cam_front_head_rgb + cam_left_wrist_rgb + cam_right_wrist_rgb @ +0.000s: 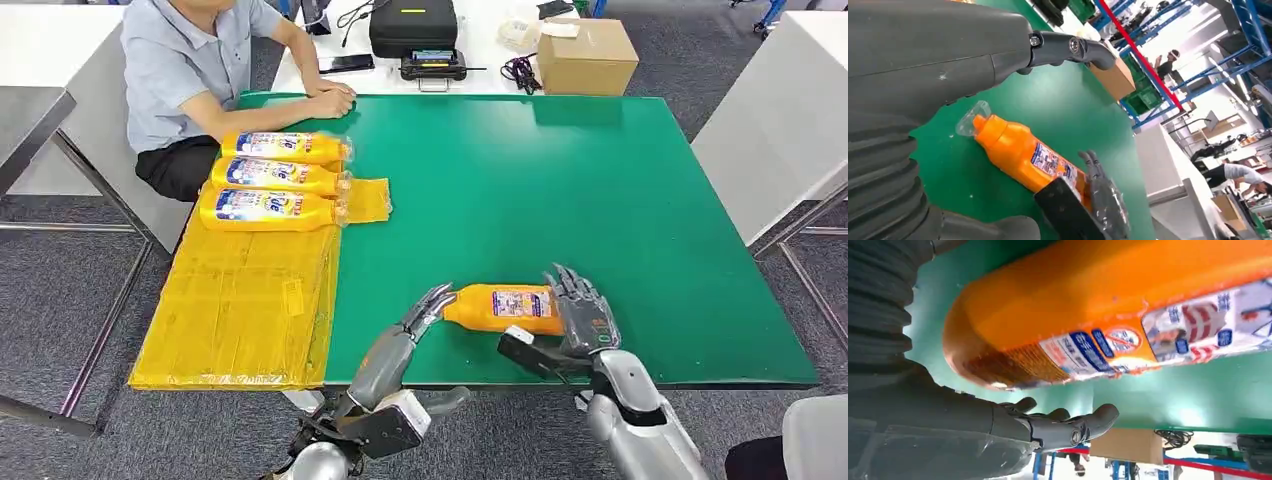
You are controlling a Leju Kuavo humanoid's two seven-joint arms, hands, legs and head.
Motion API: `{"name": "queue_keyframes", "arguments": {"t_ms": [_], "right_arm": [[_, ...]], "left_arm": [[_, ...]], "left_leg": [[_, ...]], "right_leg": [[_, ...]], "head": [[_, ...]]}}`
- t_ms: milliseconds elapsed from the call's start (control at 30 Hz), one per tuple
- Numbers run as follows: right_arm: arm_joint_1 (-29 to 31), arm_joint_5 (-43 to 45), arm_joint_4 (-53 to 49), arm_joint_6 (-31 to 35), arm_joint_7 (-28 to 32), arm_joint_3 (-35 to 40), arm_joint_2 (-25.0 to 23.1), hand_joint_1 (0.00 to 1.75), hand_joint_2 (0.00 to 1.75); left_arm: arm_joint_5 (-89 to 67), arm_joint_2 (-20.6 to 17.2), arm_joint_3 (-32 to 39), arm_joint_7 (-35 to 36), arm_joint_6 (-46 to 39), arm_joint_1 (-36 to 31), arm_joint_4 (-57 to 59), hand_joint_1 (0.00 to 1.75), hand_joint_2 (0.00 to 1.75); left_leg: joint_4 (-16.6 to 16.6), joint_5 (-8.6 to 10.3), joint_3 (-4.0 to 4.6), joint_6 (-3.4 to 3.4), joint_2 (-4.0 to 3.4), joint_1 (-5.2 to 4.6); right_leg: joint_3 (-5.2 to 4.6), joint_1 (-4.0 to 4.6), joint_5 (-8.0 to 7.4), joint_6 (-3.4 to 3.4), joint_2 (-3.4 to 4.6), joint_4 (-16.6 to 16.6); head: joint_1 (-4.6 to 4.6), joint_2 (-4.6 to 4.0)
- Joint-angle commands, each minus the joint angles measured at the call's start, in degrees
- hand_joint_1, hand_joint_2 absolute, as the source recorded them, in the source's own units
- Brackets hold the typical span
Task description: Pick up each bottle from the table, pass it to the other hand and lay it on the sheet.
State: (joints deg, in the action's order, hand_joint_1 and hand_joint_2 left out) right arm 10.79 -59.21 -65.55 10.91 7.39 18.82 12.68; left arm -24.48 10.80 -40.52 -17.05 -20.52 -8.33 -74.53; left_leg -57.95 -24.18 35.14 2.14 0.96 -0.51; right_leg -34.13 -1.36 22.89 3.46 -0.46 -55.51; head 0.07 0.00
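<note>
An orange bottle (503,307) is lying on the green surface, the right hand (583,312) open beside its base. The left hand (428,309) is being kept beside the cap, fingers (437,297) apart and holding nothing. Three bottles (272,180) are lying on the yellow sheet (240,310).

An orange bottle (1108,305) with a printed label lies across the green counter (1173,400), grey hand (1048,427) just beside its base.

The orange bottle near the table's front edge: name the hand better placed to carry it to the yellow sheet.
Left. The left hand sits at the bottle neck, on the yellow sheet side; the right hand is open beside its base, farther away.
</note>
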Motion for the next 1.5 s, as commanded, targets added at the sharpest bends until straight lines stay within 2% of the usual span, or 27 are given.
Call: {"name": "queue_keyframes", "arguments": {"t_ms": [33, 333, 567, 600, 633, 733, 767, 900, 967, 1000, 1033, 1133, 1200, 1333, 1400, 1500], "right_arm": [[5.6, -4.8, 1.6, -2.1, -5.0, 6.3, 1.6, 0.00, 1.75], [6.0, -4.8, 2.0, -2.2, -4.9, 6.6, 1.6, 0.00, 1.75], [7.2, -1.3, 6.0, -4.7, -4.4, 6.3, 1.8, 0.00, 1.75], [7.2, 0.0, 6.9, -5.5, -3.8, 6.2, 1.9, 0.10, 1.75], [7.4, 0.3, 7.4, -5.9, -3.7, 6.5, 2.3, 0.30, 1.75], [7.3, 0.9, 8.0, -6.2, -3.4, 6.5, 2.7, 0.30, 1.75], [7.4, 2.4, 8.5, -7.1, -2.8, 6.3, 2.6, 0.70, 1.75], [7.2, 3.5, 10.3, -8.1, -2.7, 6.5, 3.8, 0.72, 1.75], [6.9, 4.2, 11.2, -8.5, -2.6, 6.3, 4.0, 1.01, 1.75], [6.7, 4.2, 11.2, -8.5, -2.6, 6.3, 4.2, 1.33, 1.75], [6.6, 4.3, 11.4, -8.5, -2.6, 6.3, 4.4, 1.43, 1.75], [6.6, 4.3, 11.4, -8.5, -2.6, 6.3, 4.4, 1.43, 1.75], [6.3, 4.5, 11.0, -8.5, -2.8, 6.4, 4.5, 1.75, 1.75], [5.6, 5.7, 9.3, -7.7, -2.2, 6.0, 4.6, 1.75, 1.75], [4.7, 10.7, 8.0, -9.1, 1.6, 4.3, 4.5, 1.75, 1.75], [4.6, 10.8, 7.9, -9.2, 1.7, 4.3, 4.7, 1.75, 1.75]], "left_arm": [[-0.9, -0.9, -0.7, 1.0, -0.5, -1.1, 3.0, 0.00, 1.75], [-1.0, -0.9, -0.6, 1.0, -0.4, -1.3, 3.4, 0.00, 1.75], [-1.2, -0.6, -0.8, 0.8, -0.5, -1.6, 4.0, 0.00, 1.75], [-1.2, -0.6, -0.9, 0.8, -0.5, -1.7, 4.2, 0.00, 1.75], [-1.1, -0.6, -0.9, 0.8, -0.4, -1.7, 4.4, 0.00, 1.75], [-1.0, -0.5, -0.9, 0.7, -0.4, -1.8, 4.5, 0.00, 1.75], [-1.0, -0.5, -1.0, 0.7, -0.4, -1.9, 4.8, 0.00, 1.75], [-0.8, -0.4, -1.4, 0.5, -0.3, -2.2, 5.3, 0.00, 1.75], [-0.8, -0.4, -1.5, 0.5, -0.3, -2.2, 5.6, 0.00, 1.75], [-0.8, -0.4, -1.5, 0.5, -0.3, -2.1, 5.6, 0.00, 1.75], [-0.8, -0.4, -1.7, 0.5, -0.2, -2.2, 5.8, 0.00, 1.75], [-0.8, -0.4, -1.7, 0.5, -0.2, -2.2, 5.8, 0.00, 1.75], [-0.8, -0.5, -1.9, 0.5, -0.1, -2.2, 5.8, 0.00, 1.75], [-0.8, -0.6, -2.1, 0.4, 0.0, -2.3, 5.8, 0.00, 1.75], [-0.8, -0.7, -2.2, 0.3, 0.1, -2.5, 5.9, 0.00, 1.75], [-0.7, -0.7, -2.2, 0.2, 0.1, -2.5, 5.9, 0.00, 1.75]], "left_leg": [[0.0, -0.15, -0.25, -0.15, -0.27, 0.07], [0.0, -0.16, -0.29, -0.16, -0.23, 0.10], [0.0, -0.05, -0.15, -0.10, -0.11, 0.05], [0.0, -0.08, -0.23, -0.13, -0.13, 0.07], [0.0, -0.05, -0.17, -0.10, -0.09, 0.05], [0.0, -0.14, -0.32, -0.16, -0.16, 0.10], [0.0, -0.10, -0.26, -0.13, -0.11, 0.07], [0.0, -0.10, -0.27, -0.13, -0.09, 0.07], [0.0, -0.08, -0.31, -0.14, -0.03, 0.10], [0.0, -0.03, -0.20, -0.08, 0.03, 0.05], [0.0, -0.09, -0.32, -0.14, 0.02, 0.11], [0.0, -0.06, -0.32, -0.12, 0.01, 0.10], [0.0, -0.05, -0.36, -0.12, 0.03, 0.08], [0.0, -0.07, -0.46, -0.14, 0.04, 0.11], [0.0, -0.07, -0.49, -0.15, 0.02, 0.10], [0.0, -0.04, -0.46, -0.11, 0.07, 0.08]], "right_leg": [[0.17, 0.08, 0.07, -0.18, 0.23, 0.0], [0.24, 0.10, 0.09, -0.19, 0.18, 0.0], [0.12, 0.05, 0.02, -0.11, 0.09, 0.0], [0.21, 0.08, 0.04, -0.15, 0.10, 0.1], [0.15, 0.06, 0.02, -0.12, 0.06, 0.1], [0.30, 0.12, 0.08, -0.19, 0.12, 0.1], [0.23, 0.08, 0.07, -0.15, 0.07, 0.0], [0.26, 0.08, 0.07, -0.15, 0.06, 0.1], [0.32, 0.11, 0.07, -0.16, -0.01, 0.1], [0.20, 0.06, 0.04, -0.09, -0.06, 0.1], [0.34, 0.12, 0.08, -0.17, -0.06, 0.1], [0.34, 0.11, 0.05, -0.14, -0.04, 0.1], [0.37, 0.09, 0.05, -0.15, -0.06, 0.1], [0.49, 0.12, 0.06, -0.17, -0.07, 0.1], [0.49, 0.12, 0.06, -0.18, -0.05, 0.1], [0.45, 0.09, 0.06, -0.14, -0.09, 0.1]], "head": [[-0.02, 0.00], [0.00, 0.00], [0.00, 0.00], [0.00, 0.00], [0.00, 0.00], [-0.02, 0.00], [0.00, 0.00], [0.00, 0.00], [0.00, 0.00], [0.00, 0.00], [0.00, 0.00], [0.00, 0.00], [0.02, 0.00], [0.00, 0.00], [0.00, 0.00], [0.02, 0.00]]}}
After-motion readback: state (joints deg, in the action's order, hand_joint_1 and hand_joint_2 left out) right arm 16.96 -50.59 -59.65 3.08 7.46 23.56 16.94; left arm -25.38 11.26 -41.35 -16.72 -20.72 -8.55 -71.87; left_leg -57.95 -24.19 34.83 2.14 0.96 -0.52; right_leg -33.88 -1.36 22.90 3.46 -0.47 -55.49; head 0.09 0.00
